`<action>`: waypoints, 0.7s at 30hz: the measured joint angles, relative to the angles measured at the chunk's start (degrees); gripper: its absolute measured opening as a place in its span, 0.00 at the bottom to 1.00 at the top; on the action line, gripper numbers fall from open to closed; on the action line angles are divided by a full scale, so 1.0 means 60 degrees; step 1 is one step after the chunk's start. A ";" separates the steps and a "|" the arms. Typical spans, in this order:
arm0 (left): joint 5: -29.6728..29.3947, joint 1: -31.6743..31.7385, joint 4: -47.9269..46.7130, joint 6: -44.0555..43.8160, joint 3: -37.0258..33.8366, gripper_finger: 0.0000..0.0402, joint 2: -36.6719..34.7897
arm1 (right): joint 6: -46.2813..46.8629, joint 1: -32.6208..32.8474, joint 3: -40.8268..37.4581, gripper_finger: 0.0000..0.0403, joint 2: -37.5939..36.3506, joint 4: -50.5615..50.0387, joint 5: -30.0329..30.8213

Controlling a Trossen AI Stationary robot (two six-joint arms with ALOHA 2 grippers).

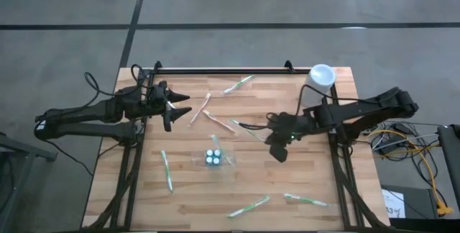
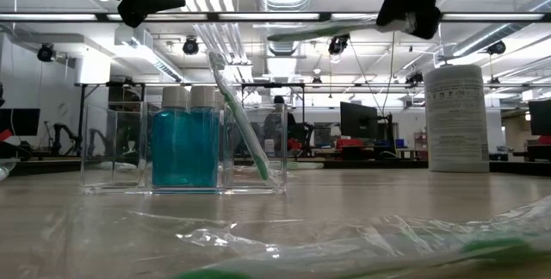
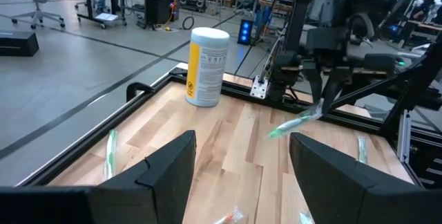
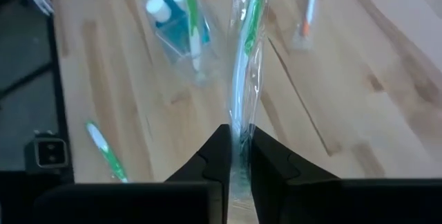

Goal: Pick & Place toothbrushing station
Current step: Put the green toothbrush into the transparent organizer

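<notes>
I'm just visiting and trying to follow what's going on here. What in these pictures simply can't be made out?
- Printing on the white canister: too small in the low view.
- Clear organizer: too small in the high view to tell its compartments.
- Foreground wrapped toothbrush: blurred, too near the low camera.
- Right hand, shut on a wrapped toothbrush: the brush's lower end is hidden between the fingers.
- Left hand: only its fingers show, cut by the wrist view's edge.
</notes>
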 joint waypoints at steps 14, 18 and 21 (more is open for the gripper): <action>0.0008 0.0000 0.0000 0.0002 0.0001 0.60 0.0002 | -0.0802 0.0264 -0.1345 0.07 -0.0748 0.2613 0.0033; 0.0037 0.0000 0.0000 0.0000 0.0003 0.60 0.0001 | -0.1173 0.0255 -0.1100 0.07 -0.0642 0.2614 0.0042; 0.0047 -0.0001 0.0000 0.0002 0.0000 0.60 0.0001 | -0.1579 0.0259 -0.0836 0.07 -0.0594 0.2702 0.0066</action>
